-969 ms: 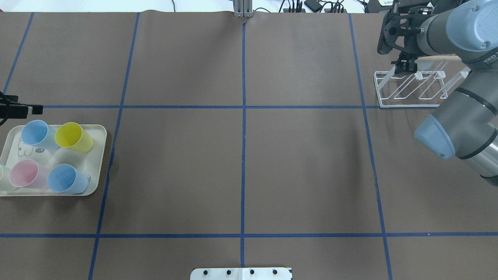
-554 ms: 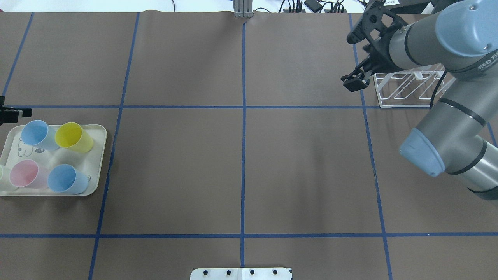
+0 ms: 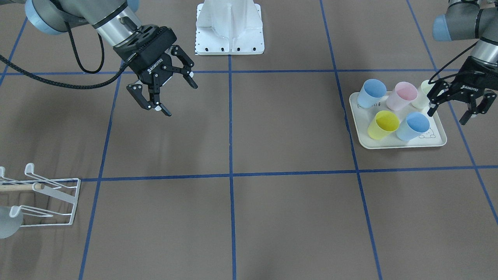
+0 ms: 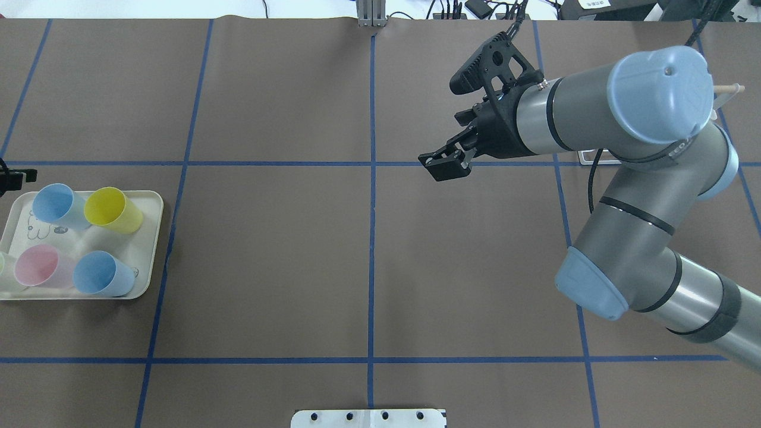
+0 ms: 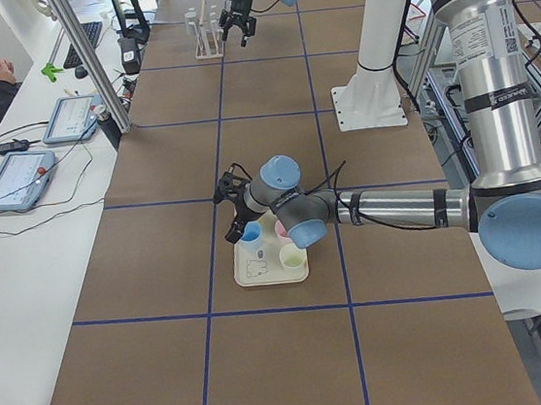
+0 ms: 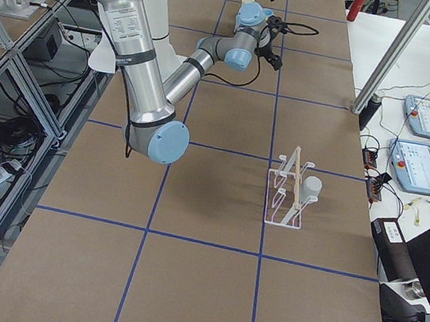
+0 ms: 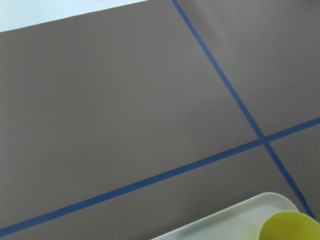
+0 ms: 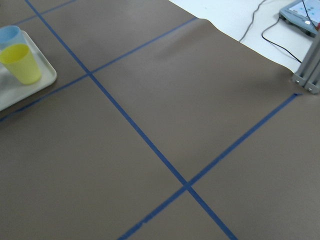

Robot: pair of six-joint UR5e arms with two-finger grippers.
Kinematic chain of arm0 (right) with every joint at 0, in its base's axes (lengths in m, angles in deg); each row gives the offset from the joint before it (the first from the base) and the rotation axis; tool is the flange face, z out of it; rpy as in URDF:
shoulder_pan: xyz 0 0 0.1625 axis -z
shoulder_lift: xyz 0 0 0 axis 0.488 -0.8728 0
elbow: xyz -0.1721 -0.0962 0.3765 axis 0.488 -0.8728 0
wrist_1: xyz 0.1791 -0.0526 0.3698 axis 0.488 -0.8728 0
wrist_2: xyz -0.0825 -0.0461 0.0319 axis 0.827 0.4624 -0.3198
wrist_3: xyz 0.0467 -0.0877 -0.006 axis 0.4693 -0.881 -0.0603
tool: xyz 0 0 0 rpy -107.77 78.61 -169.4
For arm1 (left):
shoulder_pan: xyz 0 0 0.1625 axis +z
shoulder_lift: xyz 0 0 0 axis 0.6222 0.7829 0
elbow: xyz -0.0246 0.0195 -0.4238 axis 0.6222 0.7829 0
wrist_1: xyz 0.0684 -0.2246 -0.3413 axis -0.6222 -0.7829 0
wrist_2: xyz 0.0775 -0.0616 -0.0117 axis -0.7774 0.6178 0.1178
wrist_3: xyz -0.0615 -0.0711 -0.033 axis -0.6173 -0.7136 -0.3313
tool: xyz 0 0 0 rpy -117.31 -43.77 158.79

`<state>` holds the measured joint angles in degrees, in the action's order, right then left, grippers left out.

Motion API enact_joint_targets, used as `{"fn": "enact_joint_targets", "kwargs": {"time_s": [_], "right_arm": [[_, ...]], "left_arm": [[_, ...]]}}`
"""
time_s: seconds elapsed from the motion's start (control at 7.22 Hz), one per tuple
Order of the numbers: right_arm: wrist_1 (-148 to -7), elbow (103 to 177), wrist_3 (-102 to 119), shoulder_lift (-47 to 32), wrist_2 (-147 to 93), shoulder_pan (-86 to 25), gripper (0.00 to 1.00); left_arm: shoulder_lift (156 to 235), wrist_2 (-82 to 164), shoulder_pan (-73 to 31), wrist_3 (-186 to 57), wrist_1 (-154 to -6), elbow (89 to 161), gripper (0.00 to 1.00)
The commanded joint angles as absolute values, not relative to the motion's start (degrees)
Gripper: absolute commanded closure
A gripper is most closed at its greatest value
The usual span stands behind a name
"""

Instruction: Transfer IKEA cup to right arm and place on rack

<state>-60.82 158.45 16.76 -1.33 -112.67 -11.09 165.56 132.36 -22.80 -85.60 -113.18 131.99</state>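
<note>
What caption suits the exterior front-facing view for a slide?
Both claws open: right claw over the table, left claw by the tray of cups.

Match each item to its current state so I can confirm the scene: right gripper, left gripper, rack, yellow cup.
Items:
1. right gripper
2. left gripper
3. rack
4. yellow cup

States:
A. stands on the tray beside a blue cup
B. open, empty, above bare table
C. open, at the tray's edge
D. holds a grey cup

Pairs: 1-B, 2-C, 3-D, 4-A
</note>
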Motion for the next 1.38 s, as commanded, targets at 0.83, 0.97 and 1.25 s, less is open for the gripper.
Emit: {"fn": "enact_joint_targets", "kwargs": {"time_s": [0.83, 0.97, 1.25], "right_arm": [[-54.77, 157.67, 18.63, -1.81, -112.19, -9.64, 0.01], [-54.77, 157.67, 18.63, -1.81, -112.19, -9.64, 0.01], [-54.77, 157.49, 18.63, -1.81, -112.1, -9.55, 0.01]], "left_arm": [[166.09, 131.9, -17.43, -86.05, -122.26, 124.47, 0.55], [166.09, 131.9, -17.42, -85.96, -122.26, 124.21, 0.59], [166.18, 131.9, -17.25, -85.96, -122.35, 123.77, 0.7]]}}
